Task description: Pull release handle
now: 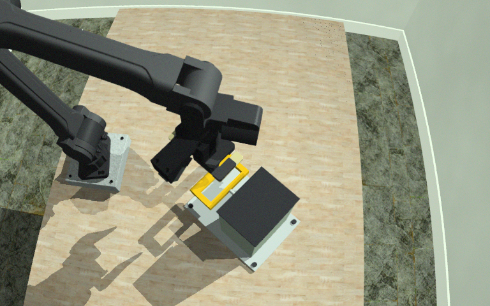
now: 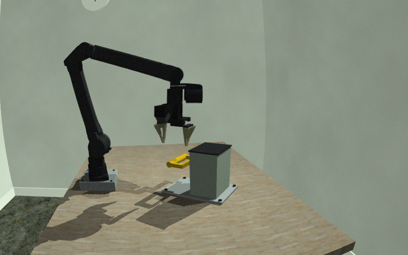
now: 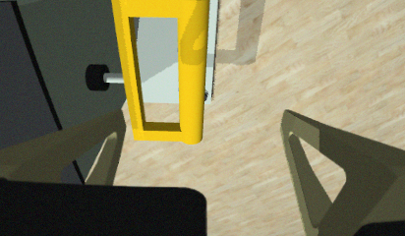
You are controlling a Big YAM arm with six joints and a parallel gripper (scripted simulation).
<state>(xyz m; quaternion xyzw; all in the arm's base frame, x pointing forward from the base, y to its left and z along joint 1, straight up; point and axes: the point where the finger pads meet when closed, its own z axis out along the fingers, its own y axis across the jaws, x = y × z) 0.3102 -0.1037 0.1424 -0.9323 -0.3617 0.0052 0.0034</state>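
The yellow release handle (image 1: 201, 183) (image 2: 177, 159) (image 3: 192, 98) is a rectangular loop with a thick round outer grip bar. It stands level in the air, close beside the grey housing (image 1: 258, 204) (image 2: 204, 173), on a short pale rod (image 3: 113, 78) with a black collar (image 3: 97, 78) at the housing wall. My gripper (image 2: 174, 144) (image 3: 202, 118) is open and empty, pointing down above the handle. In the wrist view the loop's near end lies between the two fingers, nearer the left one. In the top view the arm hides part of the loop and most of the fingers.
The housing has a black top and stands on a bolted pale base plate (image 1: 274, 242) (image 2: 177, 186) that reaches under the handle. The housing rises beside the left finger in the wrist view. The arm's grey base block (image 1: 120, 144) (image 2: 99, 184) stands to the left on the wooden table.
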